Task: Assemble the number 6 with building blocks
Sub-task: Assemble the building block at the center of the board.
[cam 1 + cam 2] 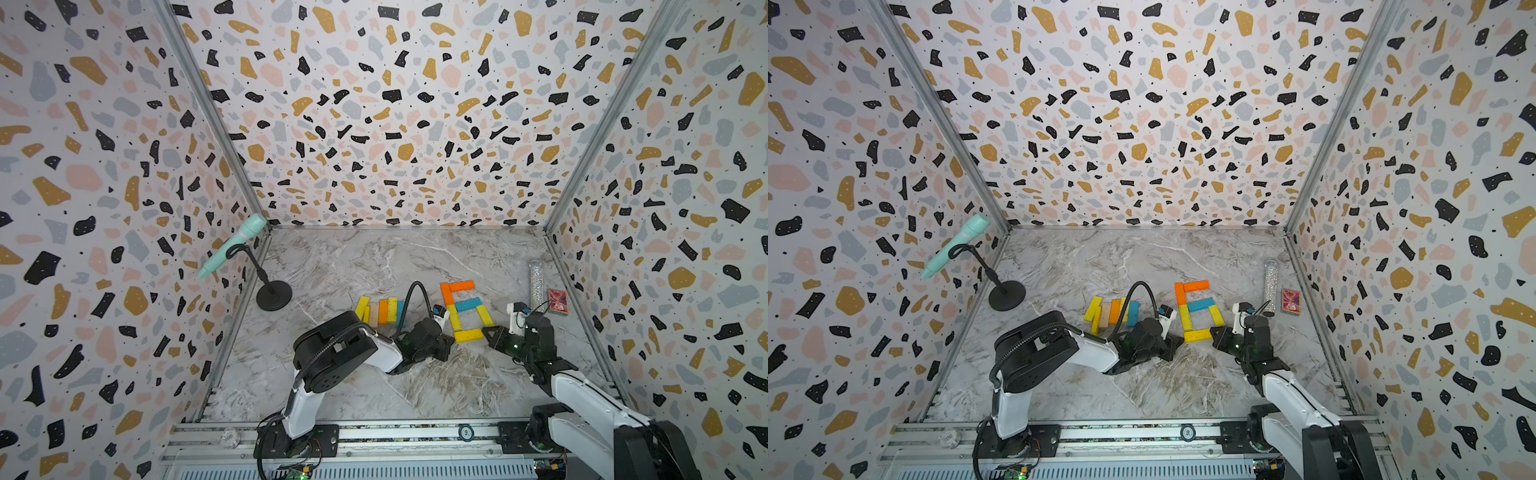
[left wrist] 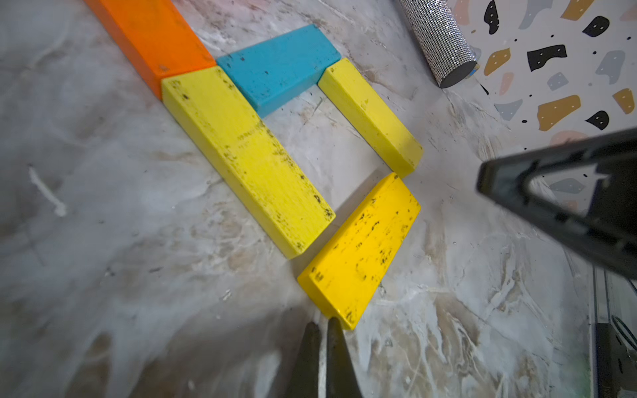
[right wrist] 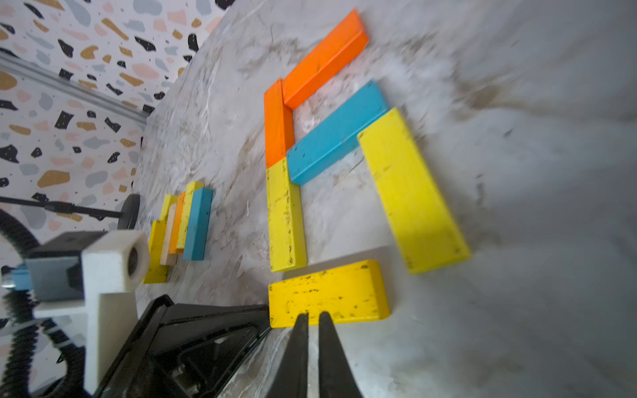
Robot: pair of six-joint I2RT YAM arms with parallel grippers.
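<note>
On my feed, a mint-green microphone (image 1: 232, 245) tilts in its black stand (image 1: 274, 296) by the left wall, on the marble tabletop (image 1: 353, 257). Toward the right wall I see a glittery tube (image 1: 536, 284) lying, a small red patterned box (image 1: 557, 301) just right of it.

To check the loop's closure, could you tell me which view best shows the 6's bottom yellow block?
The left wrist view: the bottom yellow block is close, sharp and whole. The right wrist view shows it close but blurrier; in both top views it is small.
</note>
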